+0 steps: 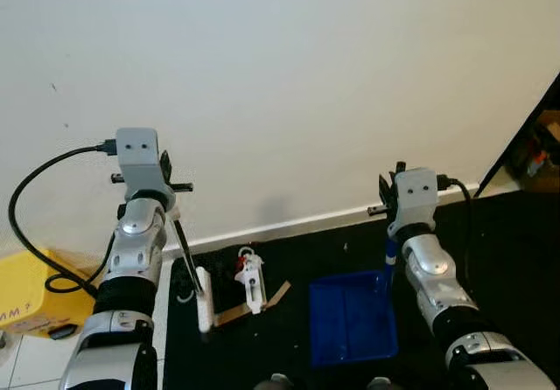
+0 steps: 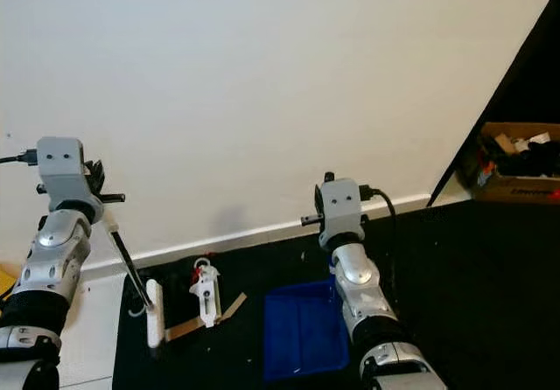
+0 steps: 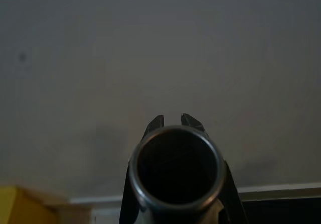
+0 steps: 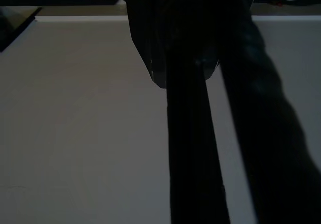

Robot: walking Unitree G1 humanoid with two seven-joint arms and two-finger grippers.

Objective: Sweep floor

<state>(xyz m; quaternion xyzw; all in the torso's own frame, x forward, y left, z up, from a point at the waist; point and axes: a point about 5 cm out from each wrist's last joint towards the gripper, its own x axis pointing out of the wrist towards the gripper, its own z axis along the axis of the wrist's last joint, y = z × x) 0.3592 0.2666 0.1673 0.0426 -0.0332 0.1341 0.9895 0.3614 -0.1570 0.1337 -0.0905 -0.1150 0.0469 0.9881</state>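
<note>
Blue dustpan [image 1: 352,316] beside white brush [image 1: 203,298] (black floor [image 1: 490,259])

Bright, evenly lit head views; dim wrist views.
Soft faint shadows fall on the white wall [image 1: 280,84]; the close tube end [image 3: 175,166] looks blurred.

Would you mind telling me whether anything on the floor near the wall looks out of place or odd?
Yes. A white plastic piece with red bits and a strip of brown cardboard lie loose on the black mat between the broom head and the blue dustpan, like unswept litter.
</note>
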